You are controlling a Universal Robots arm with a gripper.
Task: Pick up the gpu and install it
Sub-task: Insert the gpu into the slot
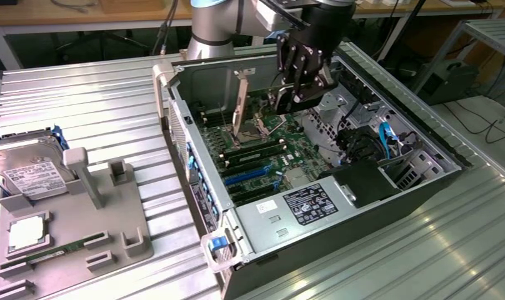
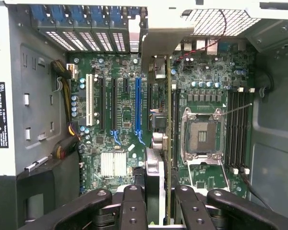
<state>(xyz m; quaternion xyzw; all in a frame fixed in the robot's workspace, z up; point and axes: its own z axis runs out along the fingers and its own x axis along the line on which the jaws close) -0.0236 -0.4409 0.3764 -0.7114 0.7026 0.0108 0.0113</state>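
Observation:
The gpu (image 1: 277,99) hangs edge-down inside the open computer case (image 1: 179,119), with my gripper (image 1: 297,99) shut on it from above. In the wrist view the gpu (image 2: 156,143) runs edge-on between my two black fingers (image 2: 133,203), and its metal bracket (image 2: 158,43) points at the case's rear slot openings. The card sits above the motherboard (image 2: 125,120), between the long blue slot (image 2: 138,110) and the bare CPU socket (image 2: 201,134). I cannot tell whether its lower edge touches the board.
A grey fixture (image 1: 77,225) on the exterior view's left holds a silver hard drive (image 1: 35,178) and a thin green memory stick (image 1: 57,253). Inside the case are the power supply (image 1: 307,206), blue cables (image 1: 386,140) and memory slots (image 2: 237,129).

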